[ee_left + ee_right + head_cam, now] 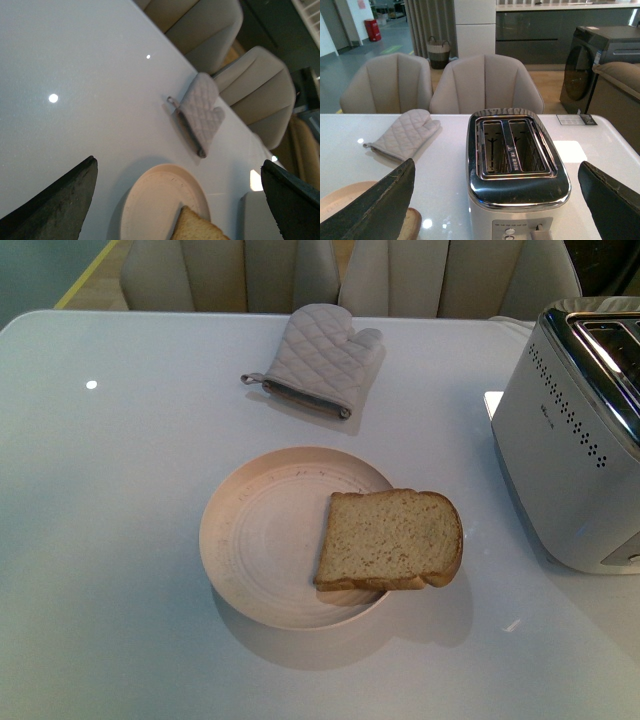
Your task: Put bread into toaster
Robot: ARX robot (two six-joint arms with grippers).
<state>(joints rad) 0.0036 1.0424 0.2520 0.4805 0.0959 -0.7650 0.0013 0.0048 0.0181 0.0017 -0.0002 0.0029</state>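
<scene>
The bread [390, 538], a tan speckled slice with a brown crust, lies flat on the right side of a round cream plate [260, 540], overhanging its rim. The white toaster [570, 440] with a chrome top stands at the right of the table. Neither gripper shows in the front view. My left gripper [178, 162] is open and empty short of the plate [150, 205], with a corner of the bread [197, 227] ahead of it. My right gripper [496, 165] is open and empty, facing the toaster [517, 200] and its two empty slots [512, 147]. An edge of the bread [412, 222] shows beside the toaster.
A quilted grey oven mitt [320, 358] lies on the white table beyond the plate. Two beige chairs [485, 82] stand at the table's far edge. A dark appliance [595, 60] stands in the room behind.
</scene>
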